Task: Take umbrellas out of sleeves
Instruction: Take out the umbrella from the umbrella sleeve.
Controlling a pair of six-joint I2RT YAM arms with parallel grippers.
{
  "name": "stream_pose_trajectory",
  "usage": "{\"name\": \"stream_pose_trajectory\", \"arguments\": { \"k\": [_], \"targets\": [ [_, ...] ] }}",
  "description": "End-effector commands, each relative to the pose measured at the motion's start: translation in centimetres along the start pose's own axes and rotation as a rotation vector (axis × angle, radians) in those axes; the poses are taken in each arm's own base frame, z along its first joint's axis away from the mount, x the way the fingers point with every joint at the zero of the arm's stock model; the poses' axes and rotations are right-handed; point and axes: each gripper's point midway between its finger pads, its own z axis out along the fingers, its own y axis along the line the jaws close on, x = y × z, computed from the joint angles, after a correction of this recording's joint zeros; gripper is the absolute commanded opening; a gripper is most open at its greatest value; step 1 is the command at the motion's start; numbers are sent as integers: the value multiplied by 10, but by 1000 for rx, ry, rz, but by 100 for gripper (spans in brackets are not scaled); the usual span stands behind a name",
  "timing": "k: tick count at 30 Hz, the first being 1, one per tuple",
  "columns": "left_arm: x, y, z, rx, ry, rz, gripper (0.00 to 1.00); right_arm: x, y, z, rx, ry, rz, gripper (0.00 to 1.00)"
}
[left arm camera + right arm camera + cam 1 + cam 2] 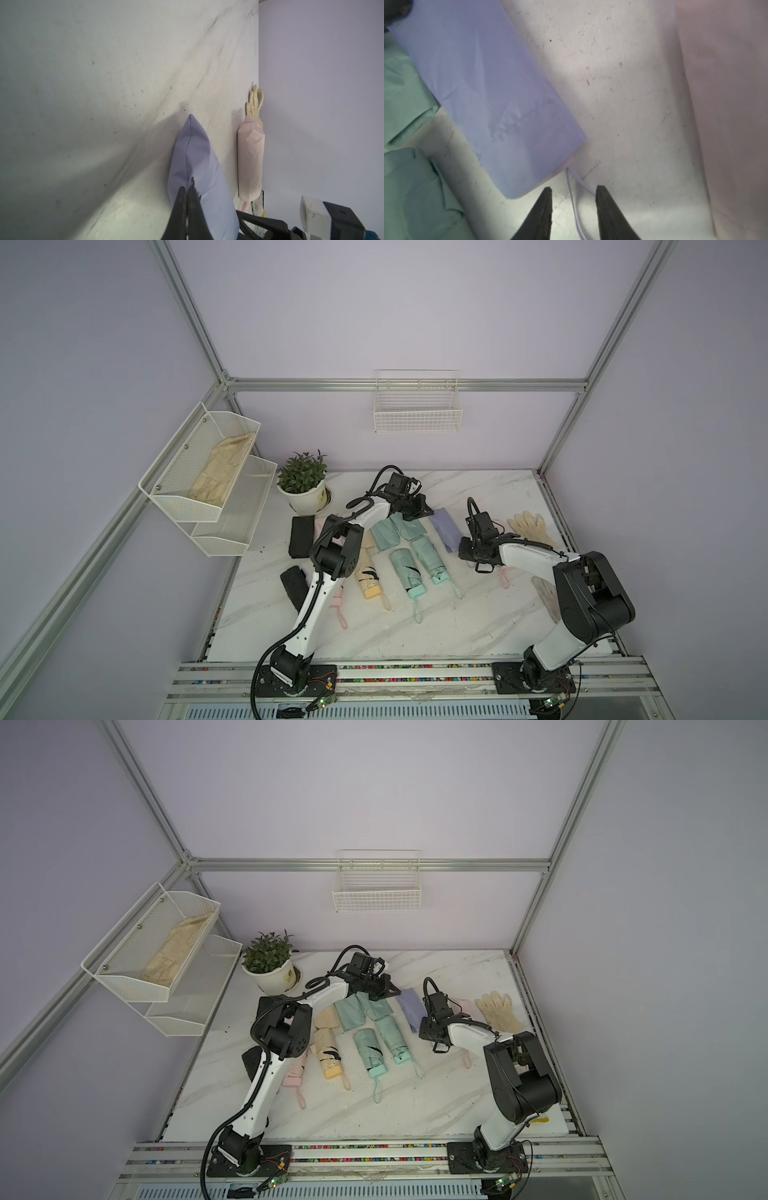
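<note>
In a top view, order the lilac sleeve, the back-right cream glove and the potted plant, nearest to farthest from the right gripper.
1. lilac sleeve: just left of the right gripper, at its open jaws.
2. cream glove: farther off, toward the right edge.
3. potted plant: farthest, back left corner.

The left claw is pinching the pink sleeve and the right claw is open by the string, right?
Not quite. The left claw is pinching the lilac sleeve, not the pink sleeve, which lies apart from it; the left wrist view shows this. The right claw is open by the wrist-loop string, as you said.
</note>
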Motion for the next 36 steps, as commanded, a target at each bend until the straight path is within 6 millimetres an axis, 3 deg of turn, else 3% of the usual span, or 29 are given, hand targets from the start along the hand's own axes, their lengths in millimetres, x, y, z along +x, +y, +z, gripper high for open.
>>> {"name": "stream_pose_trajectory", "arguments": {
  "k": [1,5,8,13,18,25,31,36],
  "targets": [
    [-20,-49,-22,87,-47,88,0,-6,-1,7,33,-12,-20,44],
    [-19,-51,-23,90,-44,90,0,7,-5,20,50,29,-23,41],
    [-20,-51,-24,88,-48,96,0,13,-5,20,35,33,-19,36],
    [-23,-49,-23,87,-52,95,0,14,-1,11,1,41,-10,13],
    [-29,-45,-23,89,-64,99,0,19,2,1,-37,48,6,2],
    [-39,-42,-25,86,-93,107,0,21,5,-12,-75,47,6,0],
    [-63,-22,-33,95,-162,81,0,30,10,-15,-120,73,3,0],
    [-74,-17,-34,113,-191,58,0,33,13,-20,-145,82,-5,0]
  ]
}}
